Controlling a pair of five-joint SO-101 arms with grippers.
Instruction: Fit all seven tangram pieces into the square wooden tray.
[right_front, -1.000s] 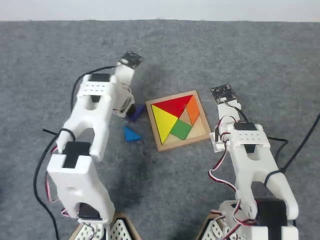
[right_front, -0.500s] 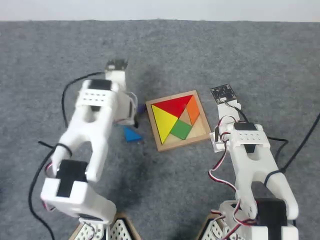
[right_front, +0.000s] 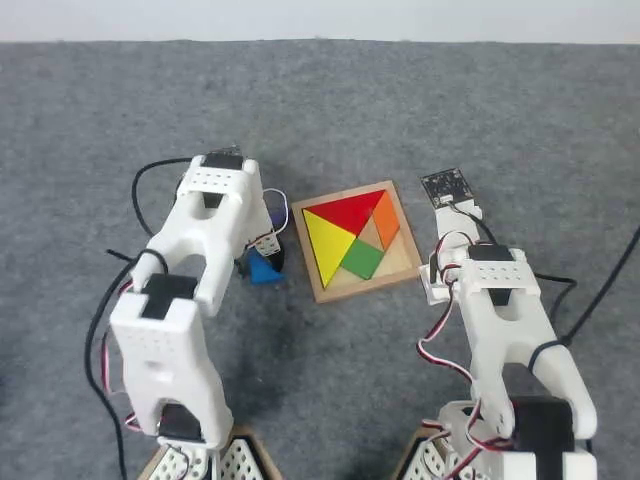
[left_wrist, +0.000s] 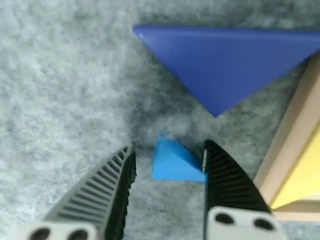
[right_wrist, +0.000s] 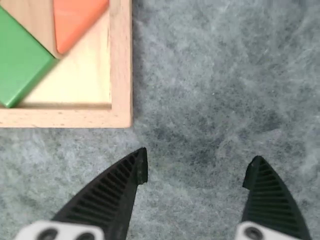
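Observation:
The square wooden tray (right_front: 340, 293) lies in the middle of the grey carpet and holds a red triangle (right_front: 350, 210), a yellow triangle (right_front: 325, 245), a green square (right_front: 362, 258) and an orange piece (right_front: 387, 218). Left of it lie a small light blue triangle (right_front: 265, 270) and a dark blue triangle (right_front: 277, 216), mostly hidden under the left arm. My left gripper (left_wrist: 169, 150) stands open low over the carpet, with the light blue triangle (left_wrist: 172, 161) between its fingers and the dark blue triangle (left_wrist: 230, 60) beyond. My right gripper (right_wrist: 200, 157) is open over bare carpet beside the tray's corner (right_wrist: 121, 60).
The tray's rim (left_wrist: 290, 145) and the yellow triangle (left_wrist: 300, 185) sit close beside my left gripper's finger. Bare wood shows in the tray next to the green square (right_wrist: 20, 65) and the orange piece (right_wrist: 77, 20). Cables trail from both arms.
My left arm has swung back from the dark blue triangle and come down over the light blue triangle. The right arm has not moved.

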